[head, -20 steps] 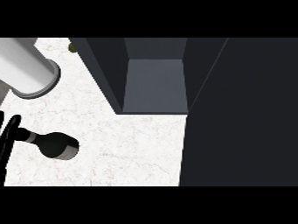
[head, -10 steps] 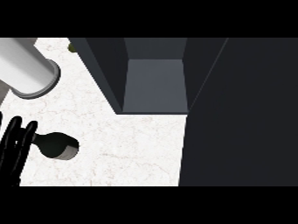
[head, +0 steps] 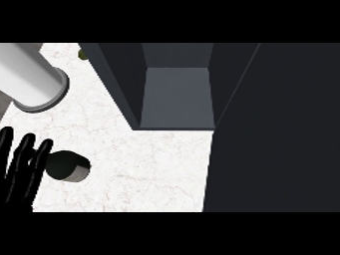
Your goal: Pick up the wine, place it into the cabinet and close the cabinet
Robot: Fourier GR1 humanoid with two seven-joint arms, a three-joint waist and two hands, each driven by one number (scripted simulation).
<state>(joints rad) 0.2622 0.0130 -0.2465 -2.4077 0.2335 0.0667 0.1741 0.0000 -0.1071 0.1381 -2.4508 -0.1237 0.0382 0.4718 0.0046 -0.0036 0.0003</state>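
Fingers of the left hand are straight and slightly spread, holding nothing; the wine stands upright on the counter just to their right, apart from the open cabinet beyond

No readable txt anywhere.

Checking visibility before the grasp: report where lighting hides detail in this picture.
Head view: counter evenly bright, no glare; the dark wine blends with the black left hand beside it; cabinet interior dim grey; the panel at its right nearly black, featureless.
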